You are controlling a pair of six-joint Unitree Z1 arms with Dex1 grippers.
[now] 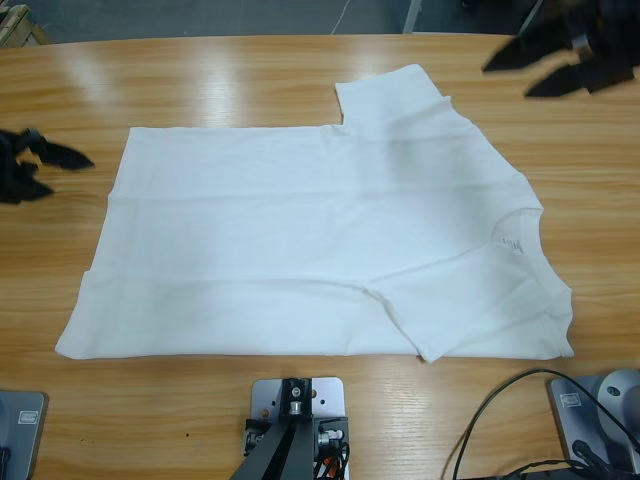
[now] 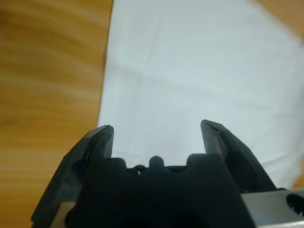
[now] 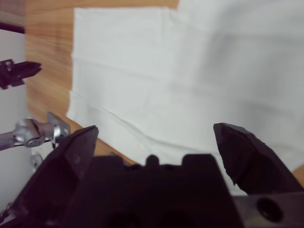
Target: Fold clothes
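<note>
- In the middle of the wooden table (image 1: 250,70), a white T-shirt (image 1: 320,240) spread flat, hem toward the left end, neck toward the right.
- Far sleeve (image 1: 392,92) poking out square over the wood; near sleeve (image 1: 480,320) apparently tucked in over the body, with a slanted crease running to the lower edge.
- At the collar, a small label (image 1: 511,243) just showing; no lettering readable from above.
- Off the hem end, left gripper (image 1: 45,165) raised beside the cloth, jaws spread wide, nothing between them.
- Up at the far right corner, right gripper (image 1: 560,65) raised clear of the shirt, jaws also wide apart and empty.
- Step in hand, by the look of it: the approach before a fold, not yet a grasp.
- Next move likely to call for both sets of jaws dropping to an edge, pinching one layer cleanly, then lifting and carrying together so the cloth does not bunch.
- Fabric soft, thin and matte, lying limp with faint ripples and a seam line near the hem; likely to sag and slide once lifted.
- Tabletop smooth and glossy, lamp glare across the grain, so little grip under the cloth.
</note>
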